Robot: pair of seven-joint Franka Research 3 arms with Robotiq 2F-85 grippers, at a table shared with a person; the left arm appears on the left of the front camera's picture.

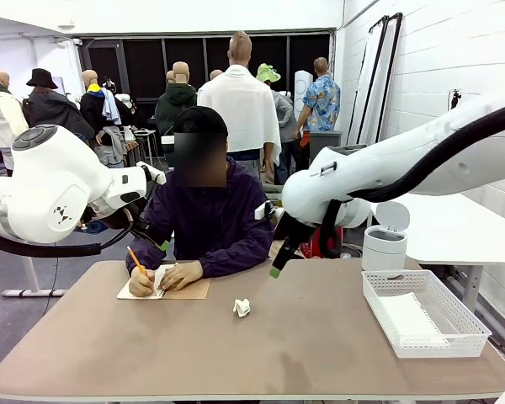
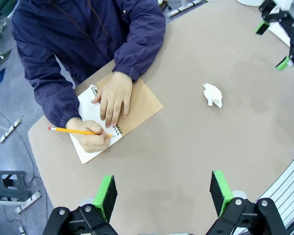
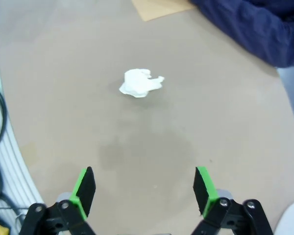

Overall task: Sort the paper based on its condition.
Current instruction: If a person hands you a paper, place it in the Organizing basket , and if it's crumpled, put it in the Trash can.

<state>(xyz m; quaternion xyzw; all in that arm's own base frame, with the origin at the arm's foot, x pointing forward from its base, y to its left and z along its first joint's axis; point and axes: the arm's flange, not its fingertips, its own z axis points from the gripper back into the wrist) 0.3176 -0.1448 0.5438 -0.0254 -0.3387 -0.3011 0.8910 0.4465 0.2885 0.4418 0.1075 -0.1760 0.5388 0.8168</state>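
On the brown table (image 1: 320, 353), the crumpled paper (image 1: 241, 307) lies well to the left of the basket (image 1: 438, 345), and your left gripper (image 2: 164, 191) and right gripper (image 3: 144, 183) both hang open, so pick-up looks next: lower the right one over the wad.

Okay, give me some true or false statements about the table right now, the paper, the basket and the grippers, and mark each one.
1. A crumpled paper ball lies loose on the table. True.
2. The right gripper is shut on that ball. False: it is open and clear of the ball.
3. The person writes in the notebook with a pencil. True.
4. The basket stands on the robot's left. False: it stands on the right.
5. The left gripper is open. True.
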